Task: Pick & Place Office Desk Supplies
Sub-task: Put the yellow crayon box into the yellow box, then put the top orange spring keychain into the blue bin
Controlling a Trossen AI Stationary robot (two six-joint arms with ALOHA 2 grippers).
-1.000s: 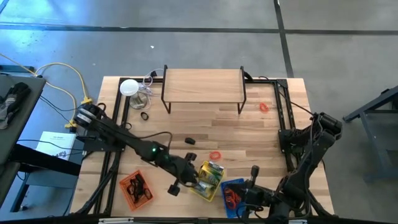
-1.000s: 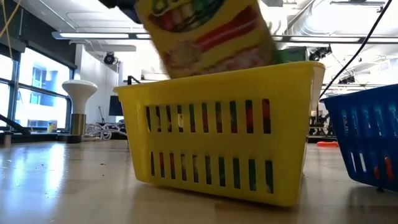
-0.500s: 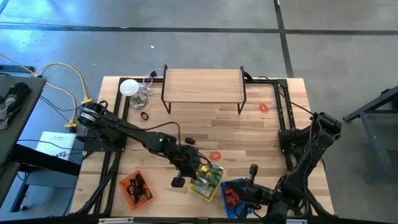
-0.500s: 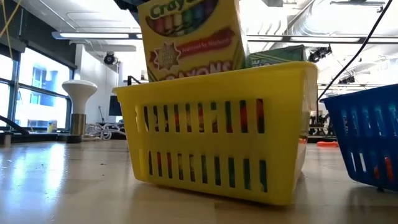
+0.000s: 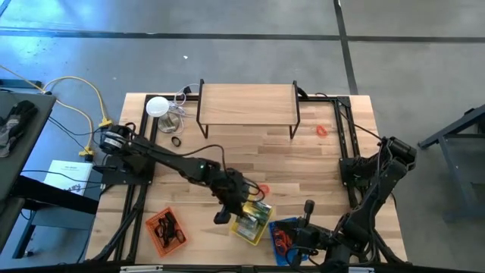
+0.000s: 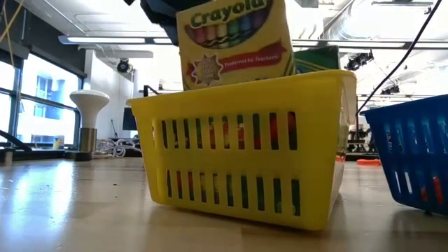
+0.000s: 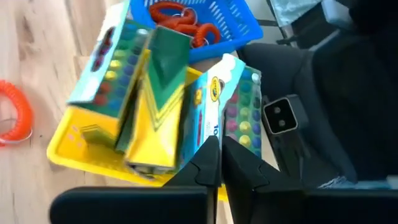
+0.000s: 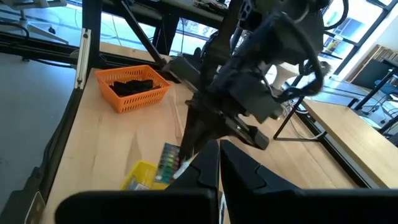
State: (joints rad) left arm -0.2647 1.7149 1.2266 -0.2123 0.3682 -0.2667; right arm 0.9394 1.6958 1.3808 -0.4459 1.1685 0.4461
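A yellow basket point(image 5: 244, 230) near the table's front edge holds several crayon boxes point(image 7: 155, 106). One yellow Crayola box point(image 6: 234, 38) stands upright, its lower part inside the basket point(image 6: 245, 154). My left gripper point(image 5: 241, 203) is over that basket, shut at the box's upper end point(image 7: 221, 146). My right gripper point(image 5: 297, 241) waits shut above the blue basket point(image 5: 282, 231), which holds red bands. One red loop point(image 5: 262, 189) lies on the table beside the yellow basket, and another point(image 5: 321, 130) lies at the far right. My left gripper has the Crayola box by its upper end point(image 7: 219, 127), slanting down from the table's left. The shut fingers hide the exact spot. The box stands upright below the gripper, its top clear of the rim point(image 6: 238, 87) and its lower part inside the yellow basket.
An orange basket point(image 5: 165, 227) of black clips stands at the near left. A wooden riser shelf point(image 5: 248, 106) stands at the far middle, with a white disc and its wiring point(image 5: 157, 106) to its left. A black clip point(image 5: 231, 172) and a black ring point(image 5: 176, 141) lie loose on the table.
My left gripper has gone a little toward the table's far edge, rolling as it went. The Crayola box has turned from tilted to upright over the yellow basket.
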